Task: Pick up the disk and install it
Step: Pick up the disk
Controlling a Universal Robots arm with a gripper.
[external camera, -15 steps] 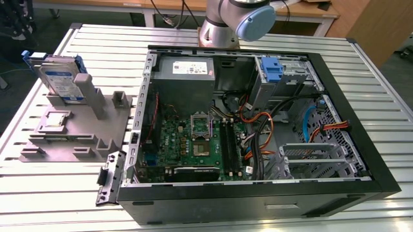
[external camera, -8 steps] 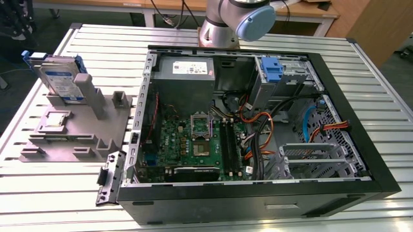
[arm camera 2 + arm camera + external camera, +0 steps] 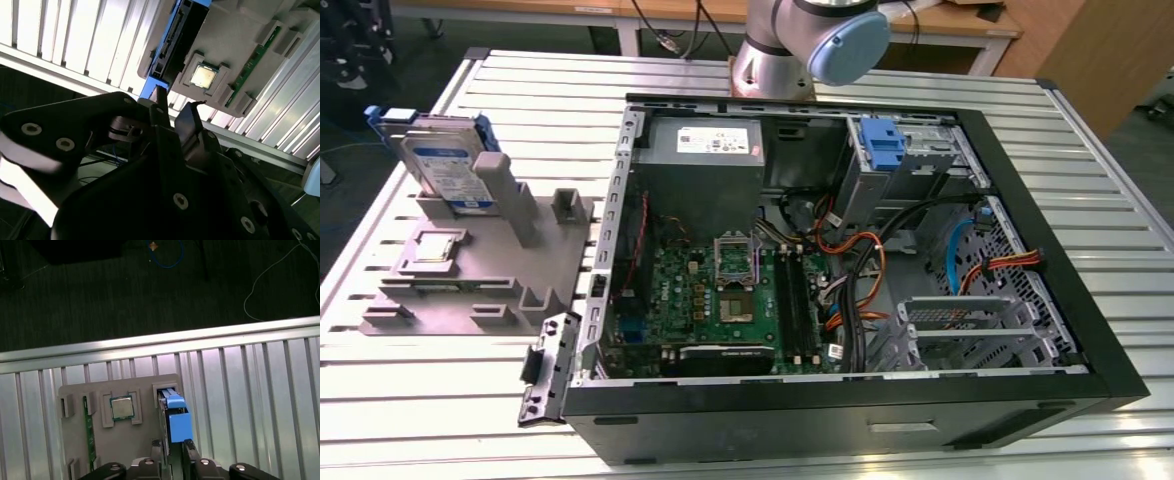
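The disk [image 3: 447, 165] stands on edge in a grey holder block [image 3: 480, 270] on the slatted table, at the exterior view's left, its white-and-blue label facing out and a blue carrier framing it. In the first wrist view the disk [image 3: 175, 415] appears end-on with its blue tab up. My gripper [image 3: 173, 452] hangs above it, open, one black finger to each side of the disk's line and not touching it. The second wrist view has the gripper [image 3: 174, 112] just short of the disk [image 3: 150, 87], with nothing between the fingers.
The holder block [image 3: 130, 435] also carries a processor chip [image 3: 121, 407] and a green memory stick [image 3: 90, 435]. The open computer case [image 3: 854, 250] lies at the exterior view's right, with a silver drive bay and blue bracket [image 3: 887, 145] and a grey power supply [image 3: 703, 140]. The table edge [image 3: 150, 342] meets dark floor.
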